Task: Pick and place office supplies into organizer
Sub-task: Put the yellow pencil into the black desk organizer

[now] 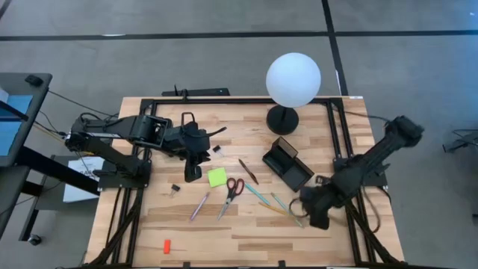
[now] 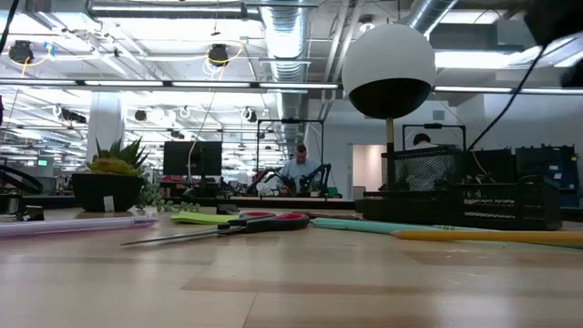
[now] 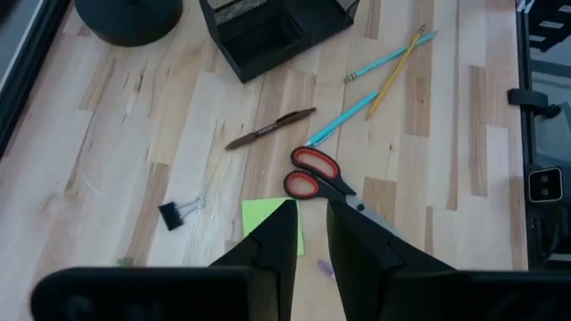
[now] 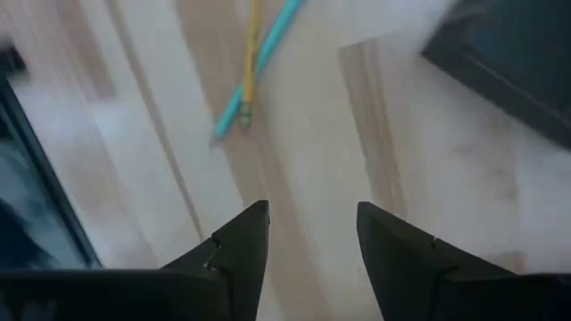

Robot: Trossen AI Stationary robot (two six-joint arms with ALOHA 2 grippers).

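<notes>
The black organizer (image 1: 287, 163) stands right of the table's middle, near the lamp base. Red-handled scissors (image 1: 233, 192), a lime-green sticky pad (image 1: 216, 177), a brown pen (image 1: 249, 171), teal and yellow pencils (image 1: 269, 200), a purple pen (image 1: 199, 205), black clips (image 1: 175, 189) and a red piece (image 1: 166, 245) lie flat on the wood. My left gripper (image 3: 312, 241) hovers above the table just left of the pad, narrowly open and holding nothing. My right gripper (image 4: 312, 232), open and empty, hangs over the bare wood near the pencil tips (image 4: 234, 116).
A white globe lamp (image 1: 293, 80) on a round black base (image 1: 282, 119) stands at the far edge behind the organizer. A small potted plant (image 2: 114, 178) shows at the left in the low view. A black frame rail (image 1: 340, 142) runs along the table's right side.
</notes>
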